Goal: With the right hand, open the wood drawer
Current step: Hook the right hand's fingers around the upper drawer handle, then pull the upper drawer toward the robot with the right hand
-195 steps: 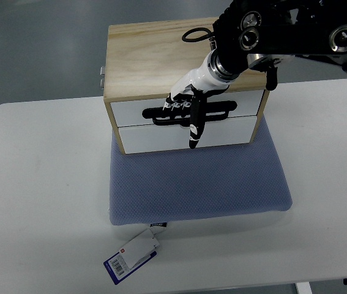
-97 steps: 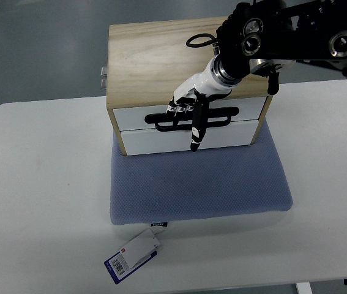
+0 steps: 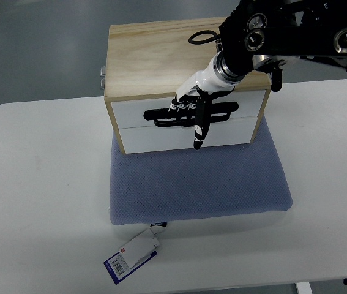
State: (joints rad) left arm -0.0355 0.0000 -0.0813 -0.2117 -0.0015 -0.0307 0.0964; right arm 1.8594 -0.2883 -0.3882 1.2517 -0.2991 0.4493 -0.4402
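Nearest the camera a barcoded tag (image 3: 131, 256) lies on the white table (image 3: 38, 202), just off the front edge of a blue-grey mat (image 3: 197, 180). At the mat's far end stands the wooden drawer box (image 3: 161, 55), its two white drawer fronts facing the camera. The right hand (image 3: 193, 110) reaches down from the upper right, fingers (image 3: 179, 108) curled onto the black handle (image 3: 191, 115) of the upper drawer (image 3: 130, 111), one finger pointing down over the lower front.
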